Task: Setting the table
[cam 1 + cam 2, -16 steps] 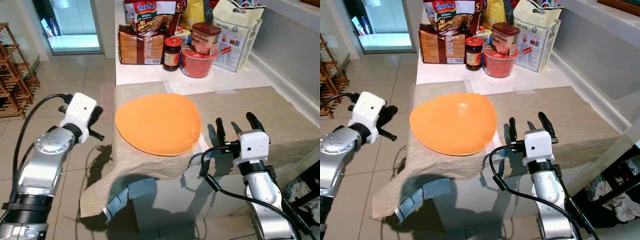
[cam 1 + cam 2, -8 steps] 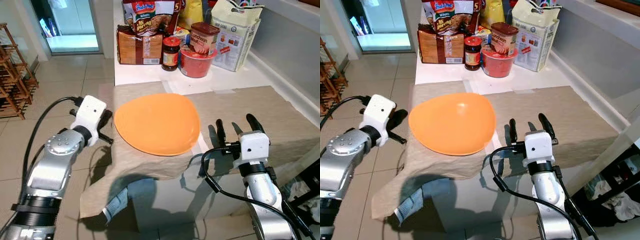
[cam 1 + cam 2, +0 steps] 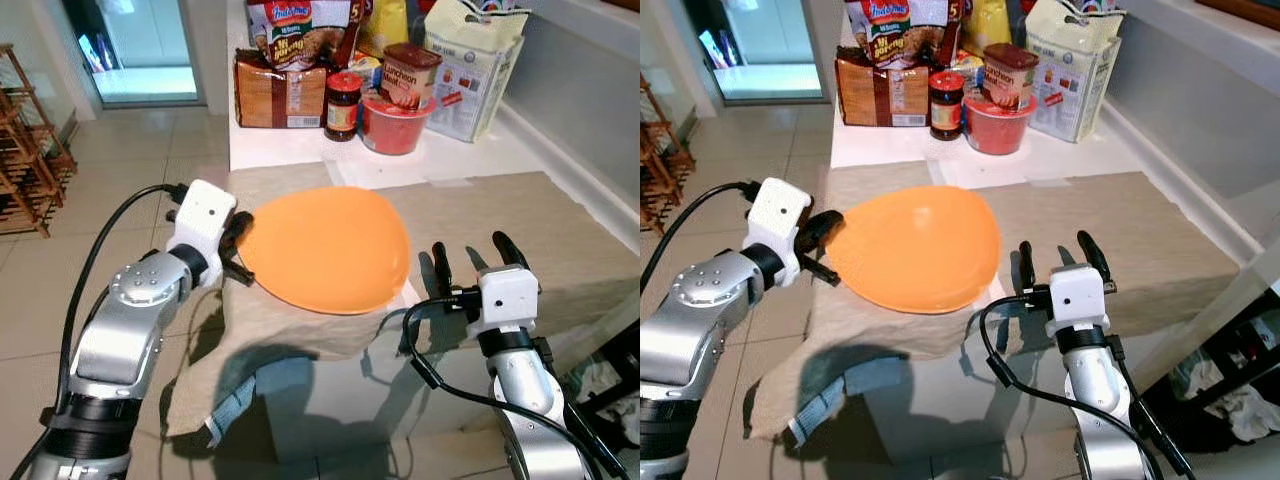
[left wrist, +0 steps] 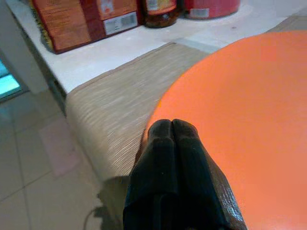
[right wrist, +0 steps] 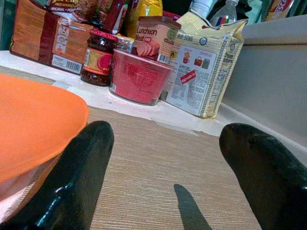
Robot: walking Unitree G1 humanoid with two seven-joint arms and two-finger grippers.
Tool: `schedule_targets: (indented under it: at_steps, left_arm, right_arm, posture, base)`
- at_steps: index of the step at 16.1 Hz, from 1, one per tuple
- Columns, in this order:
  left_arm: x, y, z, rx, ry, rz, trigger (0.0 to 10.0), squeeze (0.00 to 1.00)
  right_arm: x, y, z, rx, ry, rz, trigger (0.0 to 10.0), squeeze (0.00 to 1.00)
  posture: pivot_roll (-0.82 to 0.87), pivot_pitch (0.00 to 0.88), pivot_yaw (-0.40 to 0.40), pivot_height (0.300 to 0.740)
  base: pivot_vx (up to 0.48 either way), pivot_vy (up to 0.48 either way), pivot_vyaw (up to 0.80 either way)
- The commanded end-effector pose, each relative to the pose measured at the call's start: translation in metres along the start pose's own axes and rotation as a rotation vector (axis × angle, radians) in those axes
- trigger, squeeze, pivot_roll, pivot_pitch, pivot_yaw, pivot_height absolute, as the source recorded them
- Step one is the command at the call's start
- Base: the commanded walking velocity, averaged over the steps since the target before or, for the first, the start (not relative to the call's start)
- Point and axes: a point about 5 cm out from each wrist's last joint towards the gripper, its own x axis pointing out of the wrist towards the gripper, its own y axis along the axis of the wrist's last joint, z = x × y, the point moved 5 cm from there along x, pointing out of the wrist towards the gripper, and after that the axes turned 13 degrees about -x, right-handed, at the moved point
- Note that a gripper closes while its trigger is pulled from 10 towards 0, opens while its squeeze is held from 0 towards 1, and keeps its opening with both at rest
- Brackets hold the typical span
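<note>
My left wrist view shows my left gripper [image 4: 172,125] clenched at the orange plate [image 3: 328,247]'s rim; my right gripper [image 3: 470,257] is released beside it.

one orange plate [image 3: 325,248], one jar [image 3: 343,105], one red tub [image 3: 394,125].

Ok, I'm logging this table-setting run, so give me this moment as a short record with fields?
plate: orange plate on the beige cloth over the table
left claw: left claw shut, fingertips against the plate's left rim
right claw: right claw open, over the cloth right of the plate, holding nothing
behind plate: red tub, dark jar, noodle packs, paper bag
</note>
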Motion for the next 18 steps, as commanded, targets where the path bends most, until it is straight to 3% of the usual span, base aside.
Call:
schedule_targets:
  at_steps: [1, 4, 6, 8, 13, 18]
  left_arm:
    - [0.001, 0.009, 0.006, 0.01, -0.02, 0.017, 10.0, 0.0]
    - [0.001, 0.013, 0.007, 0.004, -0.017, 0.026, 10.0, 0.0]
    - [0.0, 0.026, -0.009, 0.026, 0.04, 0.058, 10.0, 0.0]
    - [-0.002, 0.024, -0.021, 0.048, 0.081, 0.042, 10.0, 0.0]
    - [-0.004, -0.015, -0.032, 0.074, 0.146, -0.099, 10.0, 0.0]
    - [-0.003, -0.025, -0.026, 0.082, 0.132, -0.132, 10.0, 0.0]
  right_arm:
    - [0.0, -0.002, -0.002, 0.003, 0.01, -0.015, 10.0, 0.0]
    - [-0.001, -0.003, -0.002, 0.005, 0.008, -0.019, 10.0, 0.0]
    - [0.0, -0.003, -0.002, 0.004, 0.012, -0.018, 10.0, 0.0]
    - [0.0, -0.003, -0.003, 0.004, 0.015, -0.016, 10.0, 0.0]
    - [0.0, -0.002, -0.005, 0.009, 0.019, -0.013, 10.0, 0.0]
    - [0.0, -0.002, -0.003, 0.005, 0.018, -0.016, 10.0, 0.0]
  posture:
    - [0.07, 0.0, -0.017, 0.74]
    - [0.07, 0.0, -0.016, 0.74]
    - [0.08, 0.0, -0.021, 0.74]
    - [0.08, 0.0, -0.022, 0.74]
    - [0.08, 0.0, -0.023, 0.74]
    - [0.07, 0.0, -0.024, 0.74]
  base:
    - [0.0, 0.0, 0.0]
    - [0.0, 0.0, 0.0]
    - [0.0, 0.0, 0.0]
    - [0.0, 0.0, 0.0]
    - [0.0, 0.0, 0.0]
    - [0.0, 0.0, 0.0]
